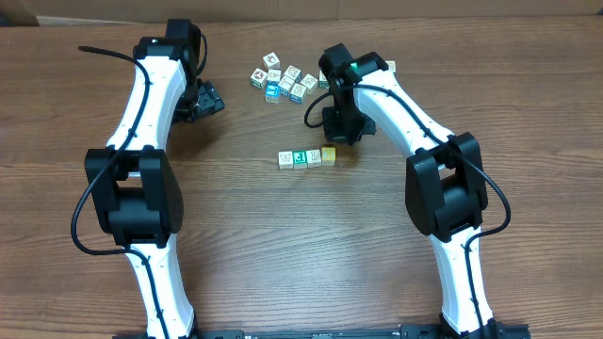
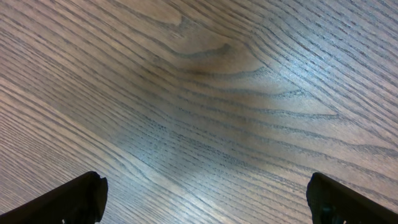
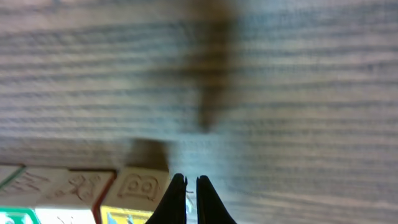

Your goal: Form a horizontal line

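A row of four cubes (image 1: pixel 307 157) sits in the middle of the overhead view, on the brown wooden worktop (image 1: pixel 245 217). From left to right their faces are white, green, white and yellow. They touch side by side, so they make a short line going across. The yellow cube (image 1: pixel 329 153) at the right end sits a tiny bit higher in the frame than the others, so the line looks almost straight but not quite.

The right hand (image 1: pixel 341 132) hangs just above and to the right of that yellow end. Its two fingers are pressed together with nothing between them. In the right wrist view the hand (image 3: pixel 186 196) ends in two thin tips side by side, and the end of the row peeks in at the lower left, very close to it. I cannot tell if the tips touch the cube. Thin closed tips are good for poking, so I think they are there to nudge the end cube into line.

The left hand (image 1: pixel 203 99) is at the upper left, well apart from the row. Its fingers are spread wide and hold nothing, with only bare wood under them. It looks parked out of the way.

A pile of cubes (image 1: pixel 283 80) lies at the top middle, messy and apart from the row.
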Tool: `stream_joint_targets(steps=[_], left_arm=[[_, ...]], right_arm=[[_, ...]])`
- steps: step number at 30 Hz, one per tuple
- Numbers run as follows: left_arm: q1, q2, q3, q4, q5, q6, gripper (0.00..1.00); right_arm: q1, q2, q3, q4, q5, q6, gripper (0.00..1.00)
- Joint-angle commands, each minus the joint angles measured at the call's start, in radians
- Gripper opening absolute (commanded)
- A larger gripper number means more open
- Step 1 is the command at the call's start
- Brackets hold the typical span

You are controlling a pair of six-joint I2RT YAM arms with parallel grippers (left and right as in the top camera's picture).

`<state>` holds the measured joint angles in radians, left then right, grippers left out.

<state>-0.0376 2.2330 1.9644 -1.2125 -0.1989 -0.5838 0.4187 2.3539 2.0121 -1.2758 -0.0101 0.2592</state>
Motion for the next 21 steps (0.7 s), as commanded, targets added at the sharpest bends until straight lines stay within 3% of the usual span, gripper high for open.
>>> stream_joint_targets(steps=[1, 21], left_arm=[[-0.002, -0.021, 0.021, -0.002, -0.01, 0.004, 1.0], [-0.002, -0.021, 0.021, -0.002, -0.01, 0.004, 1.0]], right_arm=[[-0.004, -0.039, 0.003, -0.014, 0.009, 0.005, 0.04], [-0.004, -0.039, 0.003, -0.027, -0.122, -0.078, 0.04]])
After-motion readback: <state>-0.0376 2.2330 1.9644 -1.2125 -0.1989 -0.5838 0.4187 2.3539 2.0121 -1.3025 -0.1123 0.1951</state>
